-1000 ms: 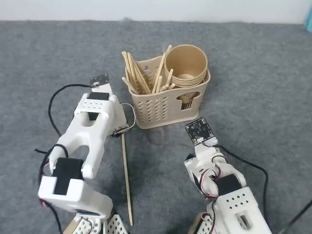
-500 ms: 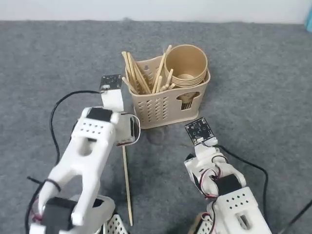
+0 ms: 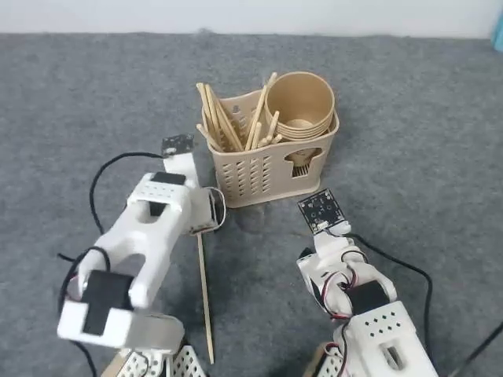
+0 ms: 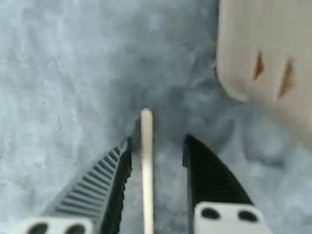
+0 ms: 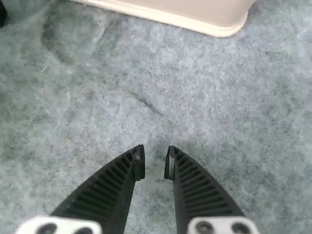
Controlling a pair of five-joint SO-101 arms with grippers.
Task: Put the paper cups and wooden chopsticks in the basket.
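The beige basket (image 3: 271, 169) stands upright at the middle of the carpet. It holds stacked paper cups (image 3: 300, 102) and several wooden chopsticks (image 3: 220, 118). One chopstick (image 3: 204, 298) lies loose on the carpet in front of the basket's left corner. My left gripper (image 4: 157, 142) is open and low over that chopstick's (image 4: 146, 161) end nearest the basket, one finger on each side, not touching it. The basket's wall (image 4: 263, 53) is close beside it. My right gripper (image 5: 154, 155) hangs over bare carpet before the basket, its fingers nearly together with nothing between them.
Grey carpet covers the whole floor. The left arm (image 3: 145, 236) lies left of the loose chopstick, and the right arm (image 3: 346, 290) sits at the front right. The basket's bottom edge (image 5: 195, 17) is just ahead of the right gripper.
The left arm swung toward the basket, then came down so its gripper straddles the loose chopstick's far end. The chopstick and the right arm have not moved.
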